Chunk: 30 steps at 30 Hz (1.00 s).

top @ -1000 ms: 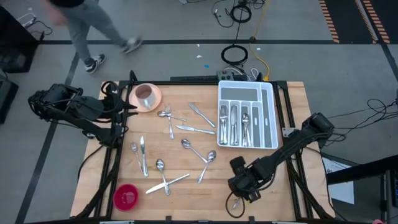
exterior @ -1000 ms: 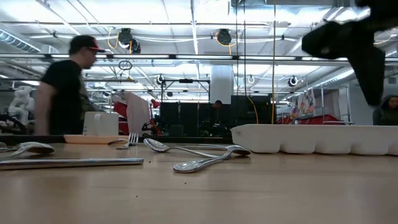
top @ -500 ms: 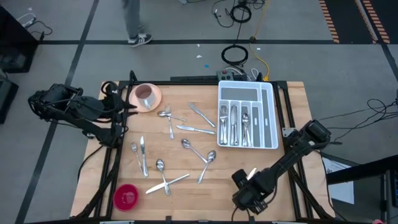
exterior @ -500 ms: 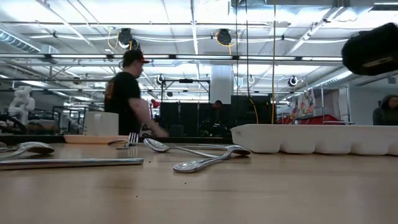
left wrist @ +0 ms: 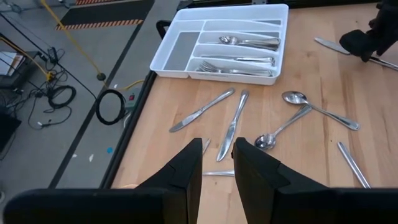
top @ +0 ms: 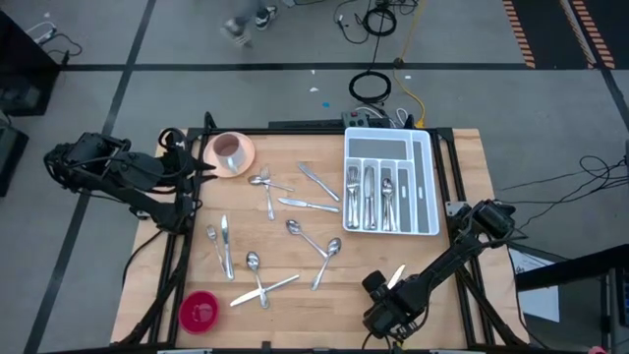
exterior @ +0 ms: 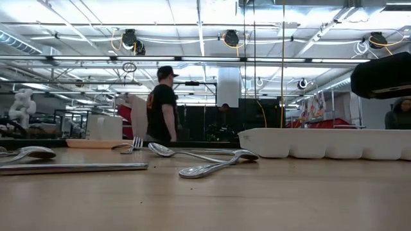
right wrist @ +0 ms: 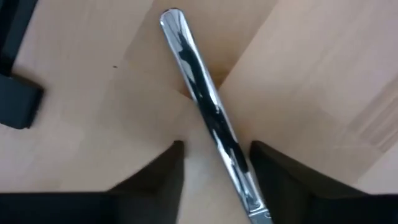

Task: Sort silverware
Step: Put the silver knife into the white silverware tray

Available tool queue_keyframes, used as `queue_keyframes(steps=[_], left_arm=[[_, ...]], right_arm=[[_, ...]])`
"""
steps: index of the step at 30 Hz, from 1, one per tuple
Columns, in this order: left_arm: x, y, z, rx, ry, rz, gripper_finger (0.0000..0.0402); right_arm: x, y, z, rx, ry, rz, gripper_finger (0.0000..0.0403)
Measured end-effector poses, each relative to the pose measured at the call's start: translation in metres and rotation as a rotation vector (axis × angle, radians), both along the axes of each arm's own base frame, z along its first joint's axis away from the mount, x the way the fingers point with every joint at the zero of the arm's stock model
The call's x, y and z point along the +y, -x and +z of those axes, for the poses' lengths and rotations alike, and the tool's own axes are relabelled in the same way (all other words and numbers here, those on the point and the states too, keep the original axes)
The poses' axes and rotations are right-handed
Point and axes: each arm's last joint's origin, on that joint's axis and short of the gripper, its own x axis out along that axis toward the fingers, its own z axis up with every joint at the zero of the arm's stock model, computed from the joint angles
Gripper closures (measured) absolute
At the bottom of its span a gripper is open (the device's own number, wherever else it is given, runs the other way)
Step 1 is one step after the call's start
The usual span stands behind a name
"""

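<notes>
The right gripper [top: 389,295] has swung to the near right part of the table, well short of the tray [top: 427,187] it hovered closer to a second ago, and its fingers [right wrist: 158,177] have begun to narrow. They now straddle a knife [right wrist: 205,106] lying on the wood, one finger on each side with gaps left, so it is open around the knife and not yet gripping. I judge a pick-up is starting. The rest of the silverware [top: 295,231] lies scattered beyond and left of this gripper, some already in the tray. The left gripper [left wrist: 217,168] waits at the far left edge, fingers slightly apart, holding nothing.
</notes>
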Motion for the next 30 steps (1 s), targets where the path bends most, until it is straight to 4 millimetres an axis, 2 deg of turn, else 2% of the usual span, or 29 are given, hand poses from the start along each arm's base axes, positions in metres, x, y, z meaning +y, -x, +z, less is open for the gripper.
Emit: queue_keyframes(steps=[5,7,14,22,30], left_arm=[[0.000,0.000,0.000,-0.001,-0.001,0.001,0.0305],[0.000,0.000,0.000,0.000,-0.001,0.001,0.0305],[0.000,0.000,0.000,0.000,-0.002,0.000,0.0305],[0.000,0.000,0.000,0.002,-0.003,0.000,0.0305],[0.000,0.000,0.000,0.009,-0.022,-0.016,0.0305]], right_arm=[[-0.001,-0.001,-0.001,-0.010,0.000,0.024,0.0355],[-0.001,-0.001,-0.001,-0.013,-0.002,0.022,0.0387],[-0.005,-0.007,0.003,0.009,-0.024,-0.096,0.0399],[-0.002,-0.020,0.026,0.009,-0.006,-0.187,0.0402],[-0.002,-0.030,0.047,-0.067,0.066,-0.273,0.0403]])
